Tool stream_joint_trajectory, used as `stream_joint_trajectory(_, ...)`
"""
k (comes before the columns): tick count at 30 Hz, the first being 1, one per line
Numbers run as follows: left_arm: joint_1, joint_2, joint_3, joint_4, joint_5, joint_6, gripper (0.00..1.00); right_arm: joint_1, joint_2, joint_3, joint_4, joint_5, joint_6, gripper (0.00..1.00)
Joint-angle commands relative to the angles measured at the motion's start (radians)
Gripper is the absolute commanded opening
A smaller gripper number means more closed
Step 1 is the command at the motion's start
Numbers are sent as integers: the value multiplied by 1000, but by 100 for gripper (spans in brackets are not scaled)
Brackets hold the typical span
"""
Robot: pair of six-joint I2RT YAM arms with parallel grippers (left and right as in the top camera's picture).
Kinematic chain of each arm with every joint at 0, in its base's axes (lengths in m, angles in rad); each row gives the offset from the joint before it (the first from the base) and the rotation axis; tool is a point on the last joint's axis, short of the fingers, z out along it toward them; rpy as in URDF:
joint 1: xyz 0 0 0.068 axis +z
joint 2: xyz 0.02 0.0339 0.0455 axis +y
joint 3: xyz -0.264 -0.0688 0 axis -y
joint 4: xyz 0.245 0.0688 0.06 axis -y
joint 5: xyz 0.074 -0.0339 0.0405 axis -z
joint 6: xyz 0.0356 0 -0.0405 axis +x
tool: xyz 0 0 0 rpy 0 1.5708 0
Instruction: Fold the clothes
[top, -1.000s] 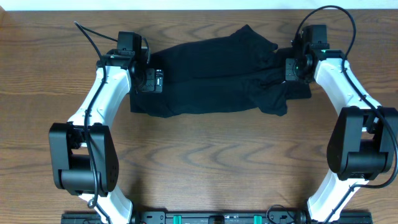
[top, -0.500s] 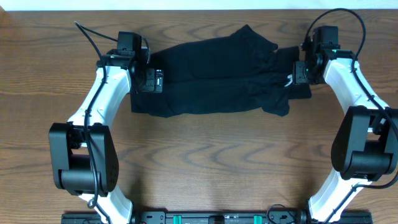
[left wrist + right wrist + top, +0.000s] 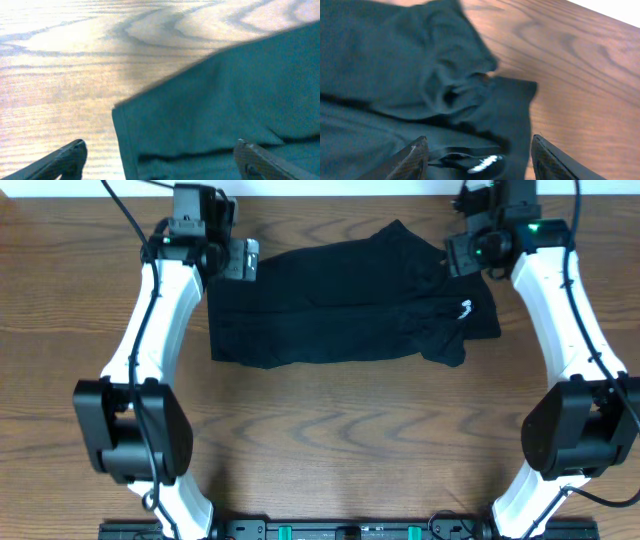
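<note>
The clothes, a single black shirt (image 3: pixel 340 300), lie folded into a long band across the far half of the table. A small white neck tag (image 3: pixel 465 308) shows near the shirt's bunched right end. My left gripper (image 3: pixel 238 260) hovers open over the shirt's far left corner (image 3: pixel 150 130), and its fingertips (image 3: pixel 70 157) stand wide apart around nothing. My right gripper (image 3: pixel 466 252) hangs open above the far right end. Its fingers (image 3: pixel 415 157) straddle the rumpled fabric and the white tag (image 3: pixel 487 164) without holding them.
A brown wooden table (image 3: pixel 320 440) carries the shirt. Its far edge (image 3: pixel 330 192) meets a white wall just behind both grippers. The arm bases (image 3: pixel 350 530) sit along the near edge.
My right gripper has opened, let go of the shirt's right end and risen toward the far edge. The left gripper has also lifted back from the left end. The white tag now shows.
</note>
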State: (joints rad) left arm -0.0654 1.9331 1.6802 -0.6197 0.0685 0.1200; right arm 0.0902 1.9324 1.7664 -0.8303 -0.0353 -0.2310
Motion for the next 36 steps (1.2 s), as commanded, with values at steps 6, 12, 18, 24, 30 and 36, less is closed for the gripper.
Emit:
stream_joint_trajectory(6,28,201,41,78,3,41,93,48,-8,6,-31,-19,-32,66)
stream_joint_trajectory(12,43,250,41,155,3,111,93,51,-8,6,-42,-26,-31,66)
stream_joint_trajectory(18,55,307,41,185,3,194,92,53,-8,6,-44,-26,-28,66)
stream_joint_trajectory(24,56,349,41,188,3,246,91,53,-8,6,-45,-26,-28,66)
stream_joint_trajectory(30,56,351,40,174,15,246,86,53,-8,6,-41,-26,-28,66)
stream_joint_trajectory(36,56,398,39,157,47,246,71,53,-8,6,-43,-26,-28,66)
